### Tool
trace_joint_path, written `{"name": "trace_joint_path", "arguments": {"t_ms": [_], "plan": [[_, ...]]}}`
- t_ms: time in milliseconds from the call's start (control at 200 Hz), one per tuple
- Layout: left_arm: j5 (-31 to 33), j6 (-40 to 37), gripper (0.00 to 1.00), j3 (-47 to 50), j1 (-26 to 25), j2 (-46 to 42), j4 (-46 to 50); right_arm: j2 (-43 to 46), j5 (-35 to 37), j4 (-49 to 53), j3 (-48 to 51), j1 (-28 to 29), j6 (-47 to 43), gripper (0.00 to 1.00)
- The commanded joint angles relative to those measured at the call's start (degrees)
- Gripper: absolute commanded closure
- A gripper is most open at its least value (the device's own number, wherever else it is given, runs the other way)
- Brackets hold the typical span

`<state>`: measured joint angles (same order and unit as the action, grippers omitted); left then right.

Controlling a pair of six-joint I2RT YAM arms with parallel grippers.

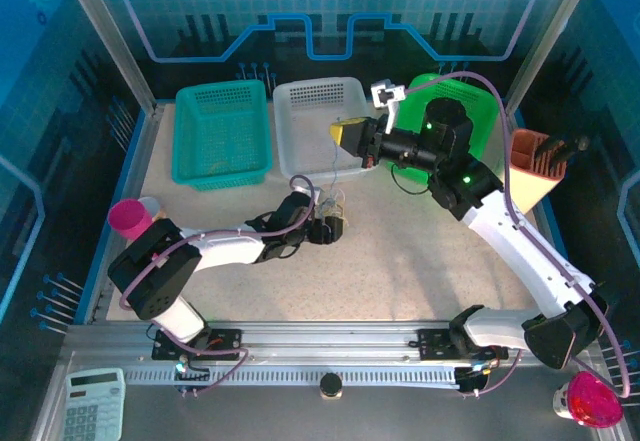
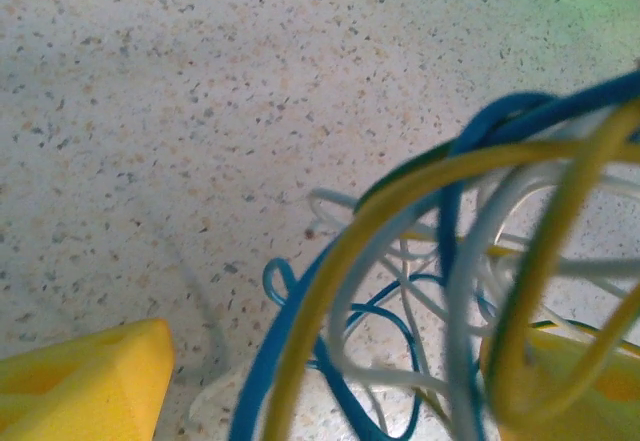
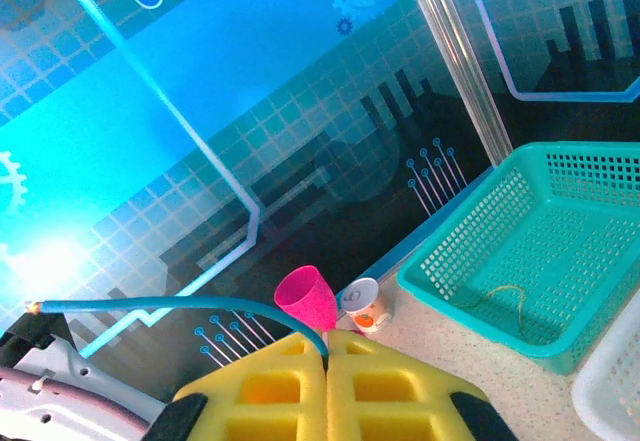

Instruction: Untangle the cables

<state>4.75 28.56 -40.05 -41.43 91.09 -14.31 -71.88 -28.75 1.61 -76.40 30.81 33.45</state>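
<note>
fingers of right arm clamp blue cable; left fingers spread wide astride tangled cables.

Three baskets sit in a row along the worktop's far edge: left basket twd the far-left corner w/ a loose wire lying in it, mid basket just beside it, right basket next along, partly behind the right arm. Cup & small tub stand side by side at the left edge, tool holder at the right edge, calculator off the worktop past its near-left corner. Cables lie tangled near the centre, in front of the mid basket, w/ the left gripper at their near side, & a strand runs up to the right gripper over that basket's near rim.
</note>
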Motion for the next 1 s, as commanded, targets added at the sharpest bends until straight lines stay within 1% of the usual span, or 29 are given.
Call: {"name": "trace_joint_path", "arguments": {"t_ms": [0, 130, 255, 385, 450, 535, 715, 770, 840, 930, 995], "plan": [[0.78, 0.84, 0.18, 2.86, -0.32, -4.91, -0.13, 0.87, 1.15, -1.86, -0.32, -0.20, 0.39, 1.00], [0.72, -0.27, 0.13, 5.56, -0.32, -12.59, 1.99, 0.77, 1.50, -2.35, 2.37, -0.48, 0.30, 1.00], [-0.03, -2.10, 0.08, 6.48, -0.33, -20.16, 6.02, 0.43, 1.19, -2.44, 4.55, -0.49, -0.10, 1.00], [0.94, -3.28, 0.05, 6.27, -0.33, -24.14, 7.41, 0.22, 0.37, -2.39, 6.23, -0.49, -0.32, 1.00], [1.48, -3.91, 0.04, 5.19, -0.27, -24.08, 6.74, -0.08, -0.56, -2.40, 6.59, -0.40, -0.08, 1.00], [1.03, -5.00, 0.04, 2.52, -0.28, -21.92, 5.98, -0.38, -1.64, -2.01, 6.46, -0.13, -0.05, 1.00], [-0.93, -7.23, 0.05, -4.96, -0.28, -12.79, 4.42, -0.65, -2.35, -1.61, 5.85, 0.70, -0.23, 1.00], [-0.89, -7.59, 0.08, -6.84, -0.30, -9.53, 3.74, -0.65, -2.41, -1.81, 5.65, 0.93, 0.07, 1.00], [-0.32, -7.47, 0.15, -8.39, -0.27, -6.17, 2.63, -0.60, -3.08, -2.50, 5.27, 1.09, 0.85, 1.00], [0.45, -6.77, 0.32, -8.49, -0.29, -2.77, 0.19, -0.75, -3.60, -2.85, 3.88, 1.18, 1.65, 1.00], [0.44, -6.11, 0.46, -8.01, -0.31, -0.64, -1.12, -1.11, -4.03, -2.97, 2.03, 0.93, 2.22, 1.00]]}}
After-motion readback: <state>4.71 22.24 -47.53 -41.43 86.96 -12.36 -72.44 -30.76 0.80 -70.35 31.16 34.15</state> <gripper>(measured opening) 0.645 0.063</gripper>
